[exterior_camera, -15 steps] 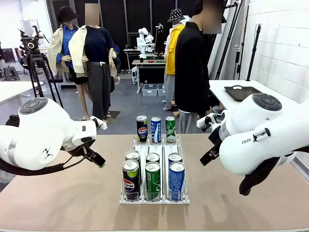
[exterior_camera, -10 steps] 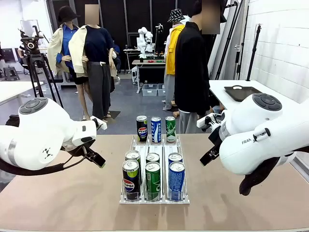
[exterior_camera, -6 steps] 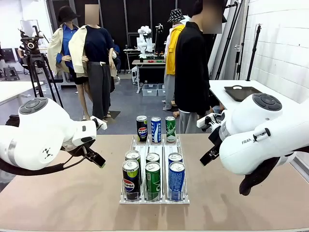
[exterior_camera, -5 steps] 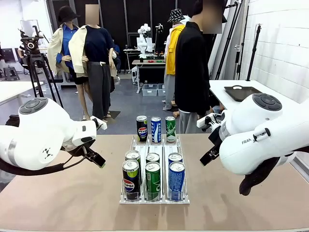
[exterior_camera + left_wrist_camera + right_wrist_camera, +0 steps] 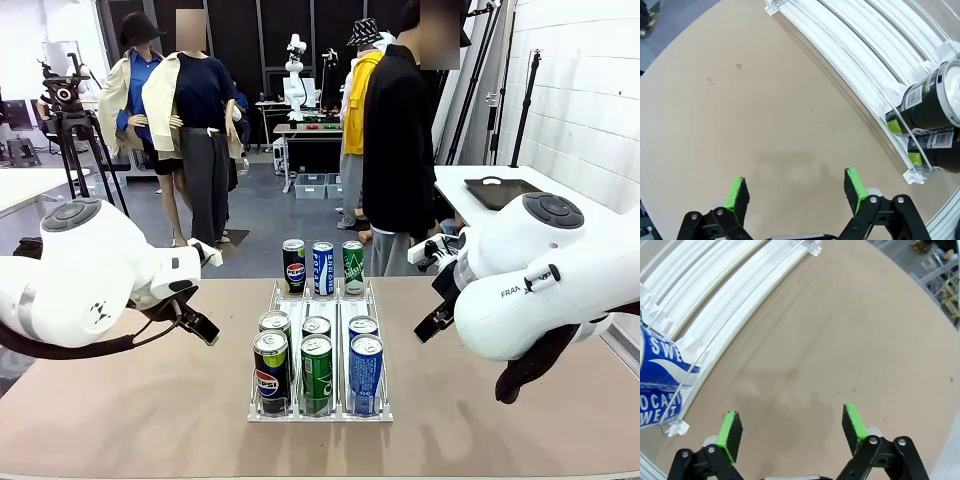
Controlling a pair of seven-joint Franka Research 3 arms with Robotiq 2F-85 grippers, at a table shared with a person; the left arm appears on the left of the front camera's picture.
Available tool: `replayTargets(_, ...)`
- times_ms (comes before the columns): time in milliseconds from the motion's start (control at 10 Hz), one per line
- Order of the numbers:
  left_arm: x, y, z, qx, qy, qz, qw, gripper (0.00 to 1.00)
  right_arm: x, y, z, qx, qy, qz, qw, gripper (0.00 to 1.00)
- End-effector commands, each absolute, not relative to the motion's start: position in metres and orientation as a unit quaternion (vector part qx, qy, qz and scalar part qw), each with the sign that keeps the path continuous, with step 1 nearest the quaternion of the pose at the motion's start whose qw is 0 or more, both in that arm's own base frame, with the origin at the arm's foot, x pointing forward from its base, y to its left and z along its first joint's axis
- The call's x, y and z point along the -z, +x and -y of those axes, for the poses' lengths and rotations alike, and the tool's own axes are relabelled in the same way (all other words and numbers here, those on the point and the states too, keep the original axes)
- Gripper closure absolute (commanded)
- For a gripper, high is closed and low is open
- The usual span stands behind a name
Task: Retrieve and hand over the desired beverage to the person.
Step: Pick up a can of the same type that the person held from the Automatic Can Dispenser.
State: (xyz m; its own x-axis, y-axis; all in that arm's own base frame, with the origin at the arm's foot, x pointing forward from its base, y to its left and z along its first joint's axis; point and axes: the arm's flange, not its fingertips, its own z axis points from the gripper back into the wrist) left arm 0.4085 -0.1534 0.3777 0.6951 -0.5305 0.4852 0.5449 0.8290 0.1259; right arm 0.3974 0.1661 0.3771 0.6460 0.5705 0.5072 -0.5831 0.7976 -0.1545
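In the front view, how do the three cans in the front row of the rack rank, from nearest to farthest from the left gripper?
Measured from the open left gripper, which is to the left of the cans:
1. The Pepsi can, in the left lane, is nearest.
2. The green can, in the middle lane, comes next.
3. The blue Pocari Sweat can, in the right lane, is farthest.

The left gripper (image 5: 198, 327) hangs low over the table (image 5: 110, 420), its dark tip angled toward the white rack (image 5: 318, 414) just to its right. The right gripper (image 5: 433, 321) hangs at the rack's other side, so the rack lies between the two. A Pepsi can (image 5: 270, 374), a green can (image 5: 317, 376) and a blue can (image 5: 366, 376) stand at the rack's near end, nearer the camera than either gripper, with three more cans right behind them. The far cans (image 5: 322, 268) stand beyond both grippers. The person (image 5: 398, 150) stands past the table's far edge, beyond the right gripper.
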Motion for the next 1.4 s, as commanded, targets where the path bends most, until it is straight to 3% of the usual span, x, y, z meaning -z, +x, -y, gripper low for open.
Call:
replayTargets(0,-0.407,0.426,0.153,0.275,-0.067,0.223,0.933,0.0,-0.406,0.408,-0.165,-0.308,0.028,0.252,0.917,0.0)
replayTargets(200,-0.449,0.452,0.147,0.247,-0.108,0.192,0.944,0.0,-0.443,0.431,-0.159,-0.293,0.054,0.211,0.931,0.0)
replayTargets(400,-0.483,0.486,0.136,0.214,-0.092,0.135,0.963,0.0,-0.488,0.45,-0.158,-0.282,0.107,0.175,0.937,0.0)
replayTargets(700,-0.526,0.505,0.087,0.224,-0.266,0.094,0.933,0.0,-0.514,0.466,-0.119,-0.258,0.231,0.152,0.926,0.0)
replayTargets(800,-0.537,0.497,0.066,0.238,-0.341,0.094,0.905,0.0,-0.516,0.465,-0.1,-0.259,0.281,0.148,0.912,0.0)
replayTargets(1300,-0.561,0.432,-0.024,0.211,-0.424,0.206,0.856,0.0,-0.52,0.44,0.027,-0.257,0.486,0.169,0.818,0.0)
